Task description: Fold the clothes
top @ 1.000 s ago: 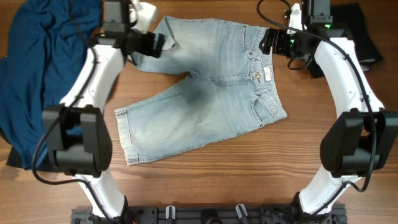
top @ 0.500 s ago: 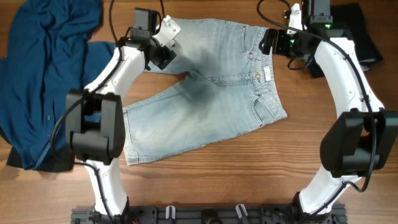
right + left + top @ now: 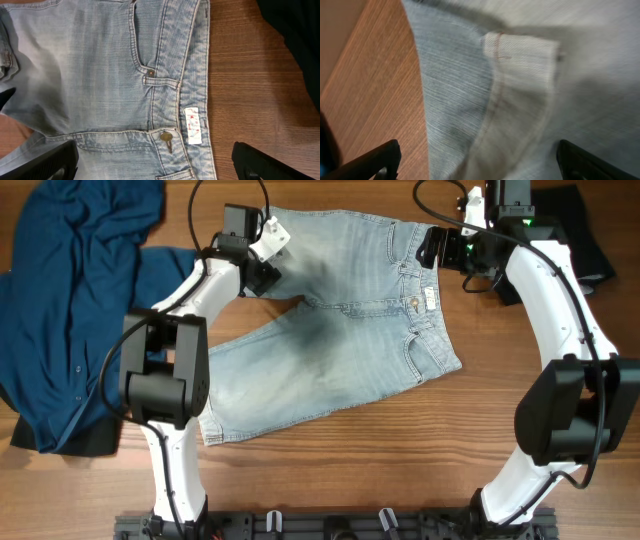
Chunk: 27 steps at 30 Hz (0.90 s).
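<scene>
The pale-blue denim pants (image 3: 340,330) lie spread flat in the middle of the table, waistband to the right and legs to the left. My left gripper (image 3: 264,270) is open over the far leg's hem; the wrist view shows its fingers (image 3: 477,162) wide apart with the hem seam (image 3: 520,55) between them. My right gripper (image 3: 432,248) is open above the waistband. In its wrist view the fingers (image 3: 155,162) straddle the metal button (image 3: 165,135) and fly, and a white label (image 3: 194,125) sits on the waistband. Neither gripper holds cloth.
A dark blue garment (image 3: 70,300) lies crumpled along the table's left side. A black garment (image 3: 585,240) lies at the back right, also seen in the right wrist view (image 3: 295,30). Bare wood shows in front of the pants.
My left gripper has moved down and now sits over the far leg's hem. The right arm and the pants have not moved.
</scene>
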Available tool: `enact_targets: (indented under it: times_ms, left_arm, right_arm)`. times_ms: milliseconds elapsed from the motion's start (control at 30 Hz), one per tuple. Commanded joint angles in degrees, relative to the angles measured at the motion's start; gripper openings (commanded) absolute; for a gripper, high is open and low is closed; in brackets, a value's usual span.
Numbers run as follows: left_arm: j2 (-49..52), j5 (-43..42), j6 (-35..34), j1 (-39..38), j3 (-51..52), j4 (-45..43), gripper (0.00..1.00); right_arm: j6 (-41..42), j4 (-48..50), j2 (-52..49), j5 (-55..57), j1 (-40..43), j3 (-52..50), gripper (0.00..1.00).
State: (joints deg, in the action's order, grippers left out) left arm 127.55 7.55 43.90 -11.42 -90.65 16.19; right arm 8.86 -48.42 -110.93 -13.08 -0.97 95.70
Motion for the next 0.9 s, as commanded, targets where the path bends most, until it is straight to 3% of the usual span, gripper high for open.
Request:
enact_targets:
  times_ms: [0,33,100,133,200,367,533,633,667,767,833,867]
  left_arm:
    - [2.34,3.50,-0.09,1.11,-0.33,-1.92,0.99]
    - [2.47,3.50,-1.05,1.29,-0.33,-2.32,0.93]
    - [2.49,3.65,-4.79,1.81,-0.33,-3.41,0.70]
    - [2.49,3.76,-7.17,2.14,-0.33,-4.07,0.47]
    - [2.47,3.89,-13.25,3.15,-0.33,-4.85,0.22]
    - [2.49,5.14,-21.77,4.74,-0.33,-3.87,0.09]
    - [2.25,7.85,-43.04,7.85,-0.35,-1.75,0.04]
    - [2.21,2.27,-52.39,10.47,-0.35,1.18,0.04]
    - [2.21,-0.81,-54.21,11.43,-0.35,2.03,0.09]
    - [2.19,-9.46,-58.07,13.99,-0.35,2.51,0.76]
    - [1.92,-15.56,-58.12,15.47,-0.35,2.03,0.99]
    - [1.73,-18.23,-58.12,16.13,-0.35,1.64,1.00]
  right_arm:
    - [-0.96,0.13,-0.28,-0.74,-0.46,-0.57,0.99]
    - [-0.96,0.13,-0.28,-0.74,-0.46,-0.57,0.99]
    - [-0.98,0.13,-0.28,-0.74,-0.46,-0.57,0.99]
    - [-0.96,0.15,-0.28,-0.74,-0.46,-0.57,0.99]
    - [-1.01,0.22,-0.28,-0.72,-0.46,-0.57,0.99]
    - [-0.96,0.39,-0.28,-0.74,-0.46,-0.57,0.99]
    - [-0.98,0.39,-0.28,-0.74,-0.46,-0.57,0.99]
    - [-0.98,0.39,-0.28,-0.74,-0.44,-0.57,0.99]
    - [-0.98,0.42,-0.28,-0.74,-0.44,-0.57,0.99]
    - [-1.01,0.72,-0.28,-0.74,-0.46,-0.57,0.99]
    - [-1.01,1.11,-0.28,-0.74,-0.46,-0.57,0.99]
    - [-0.98,1.31,-0.28,-0.76,-0.46,-0.57,0.99]
